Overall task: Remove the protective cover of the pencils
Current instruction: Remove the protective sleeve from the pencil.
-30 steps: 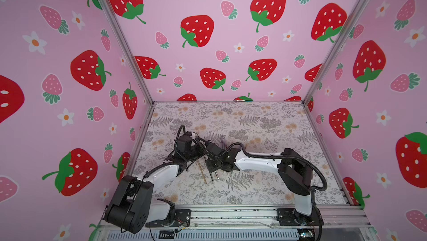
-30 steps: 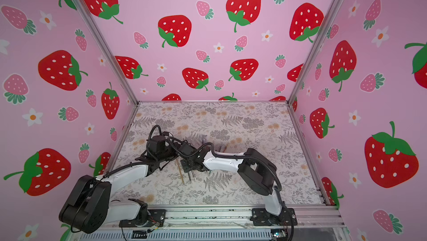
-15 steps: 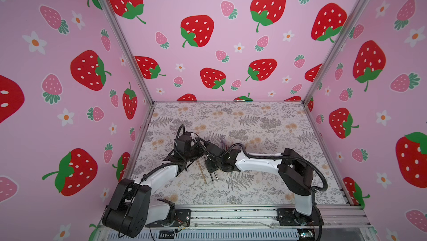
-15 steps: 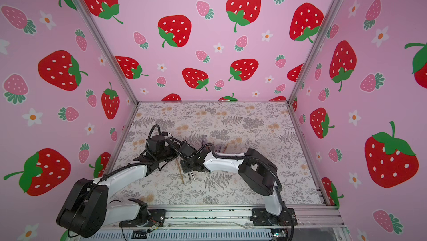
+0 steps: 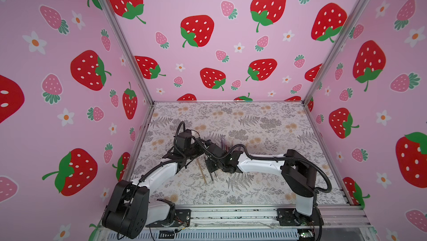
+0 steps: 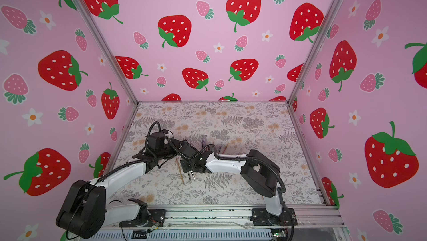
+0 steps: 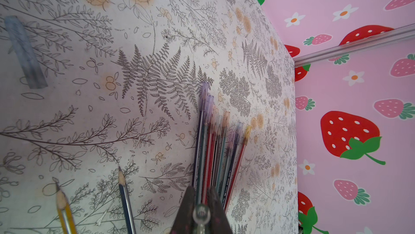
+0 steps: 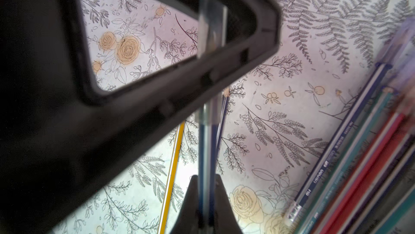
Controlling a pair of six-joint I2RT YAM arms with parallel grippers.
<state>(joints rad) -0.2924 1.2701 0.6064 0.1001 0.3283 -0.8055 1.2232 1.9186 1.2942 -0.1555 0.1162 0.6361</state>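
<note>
In the right wrist view the right gripper (image 8: 206, 179) sits at the bottom centre, its jaws clamped on a blue pencil (image 8: 204, 149) whose long axis runs straight up the frame. The pencil's upper end goes into a clear cover (image 8: 212, 19), seen through the black frame of the left gripper (image 7: 201, 199). In the left wrist view that gripper is closed on the cover's round open end at the bottom centre. In a top view both arms meet over the left-centre of the floral table (image 5: 254, 122), in the lower middle of the frame. The bundle of pencils (image 7: 215, 149) lies on the table just beyond the left gripper. Its long axis rises from the bottom centre of the left wrist frame, fanned slightly, with the capped tips pointing to the top. In the right wrist view it runs diagonally along the lower right, banded ends low and capped tips blurred at the upper right. At the lower left of the left wrist frame lie a yellow pencil (image 7: 64, 208) and a second blue pencil (image 7: 124, 197), well apart, bare sharpened tips pointing up. A loose cover (image 7: 24, 51), pale and bluish, lies alone at the upper left
</note>
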